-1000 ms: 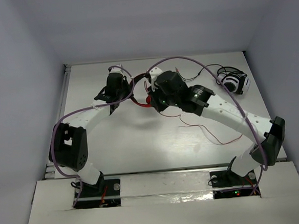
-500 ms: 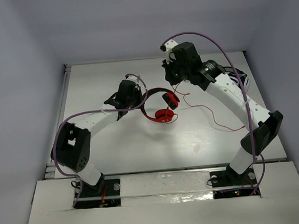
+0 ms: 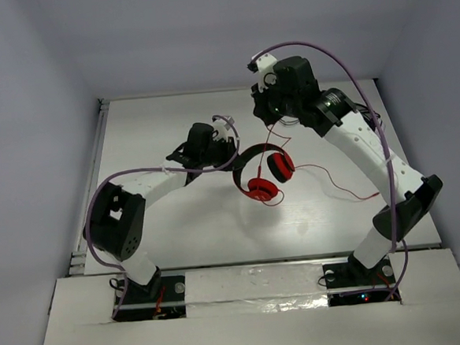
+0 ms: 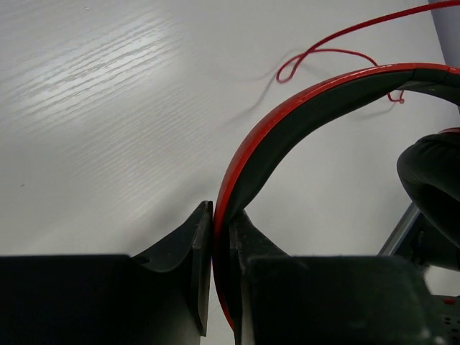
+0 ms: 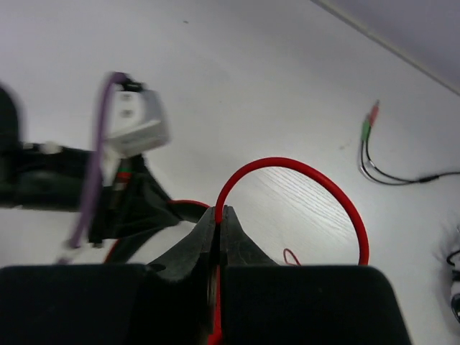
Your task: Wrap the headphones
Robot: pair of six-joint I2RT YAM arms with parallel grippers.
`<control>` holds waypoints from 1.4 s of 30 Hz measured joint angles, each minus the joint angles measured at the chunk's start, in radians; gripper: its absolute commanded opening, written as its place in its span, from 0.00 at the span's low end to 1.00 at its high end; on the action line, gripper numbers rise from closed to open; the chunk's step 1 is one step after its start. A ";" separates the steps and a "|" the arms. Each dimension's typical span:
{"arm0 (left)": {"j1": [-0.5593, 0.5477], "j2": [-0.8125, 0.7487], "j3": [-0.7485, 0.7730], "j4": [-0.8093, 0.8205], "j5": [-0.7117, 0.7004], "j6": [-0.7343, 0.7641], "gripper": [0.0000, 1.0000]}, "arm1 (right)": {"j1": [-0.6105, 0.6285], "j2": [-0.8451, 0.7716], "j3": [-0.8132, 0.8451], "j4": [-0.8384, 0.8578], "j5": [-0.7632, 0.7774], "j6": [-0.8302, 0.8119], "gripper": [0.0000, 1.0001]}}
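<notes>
Pale grey walls closed in a white table (image 3: 178,223), and both arms reached out over its far half. The left gripper (image 4: 221,210) was pinched onto the headphones (image 3: 261,189). Its two dark fingers pressed flat against either face of the red-and-black headband (image 4: 302,100) near the middle of the arc, and from the wrist view I saw no gap between finger and band. From that grip the band curved away to the right. The two round red ear cups (image 3: 281,166) hung close together over about the middle of the table, to the right of the left gripper. Whether the cups touched the surface I could not tell from above.

The right gripper (image 5: 218,210) stood further back, pointing at a slant, its fingers closed tight on the thin red cable (image 5: 284,159). Seen from that wrist, the cable rose out of the closed tips, bent over in a smooth arch and came down again on the right. From above, the rest of it trailed in loose bends across the table to the right of the cups, toward the right arm.

A dark cable (image 5: 365,151) with green and pink plug tips lay on the table, apart from the red one. The white camera housing (image 5: 136,122) of the left wrist, with a purple wire running from it, showed at the left of the right wrist's view.
</notes>
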 measured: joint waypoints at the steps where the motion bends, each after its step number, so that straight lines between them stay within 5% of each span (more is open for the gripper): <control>1: -0.004 0.018 0.011 0.006 0.013 -0.005 0.00 | 0.016 -0.013 0.002 0.001 -0.015 0.000 0.00; 14: -0.014 0.084 0.137 0.105 0.091 -0.061 0.00 | 0.278 -0.142 -0.227 0.064 -0.013 0.024 0.00; 32: -0.068 -0.010 -0.098 0.133 0.097 -0.067 0.00 | 0.063 -0.115 -0.239 0.238 0.180 0.134 0.00; 42: -0.066 -0.151 -0.096 0.223 0.126 -0.082 0.00 | 0.019 -0.197 -0.446 0.329 0.230 0.234 0.00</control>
